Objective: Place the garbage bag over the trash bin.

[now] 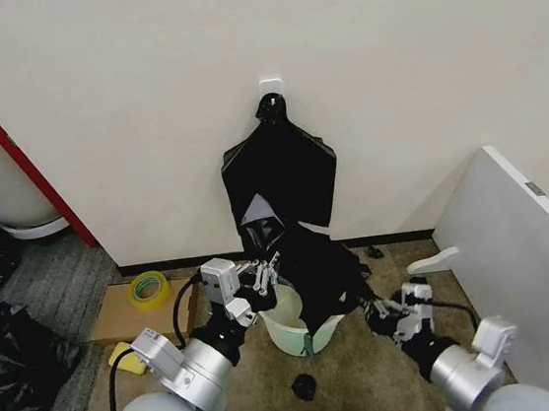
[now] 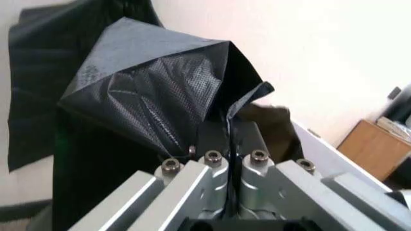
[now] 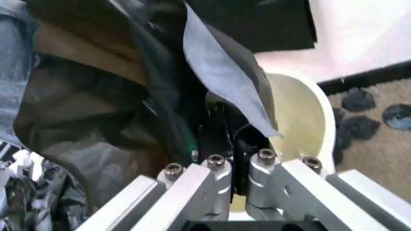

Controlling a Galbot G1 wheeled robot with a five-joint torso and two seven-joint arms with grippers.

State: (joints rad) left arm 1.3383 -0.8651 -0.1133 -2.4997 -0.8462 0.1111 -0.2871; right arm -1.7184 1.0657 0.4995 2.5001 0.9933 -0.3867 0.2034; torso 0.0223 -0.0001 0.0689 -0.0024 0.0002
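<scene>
From the head camera I see the garbage bag (image 1: 323,264) draped over the far rim of the trash bin (image 1: 290,328) on the carpet, no readable writing anywhere. On the left wrist camera my left pincer (image 2: 228,139) is clenched on the bag's film. On the right wrist camera my right pincer (image 3: 224,139) grips the bag's edge above the bin's rim.

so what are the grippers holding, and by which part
Both the left gripper and the right gripper are shut on the garbage bag's edge, over the trash bin.
</scene>
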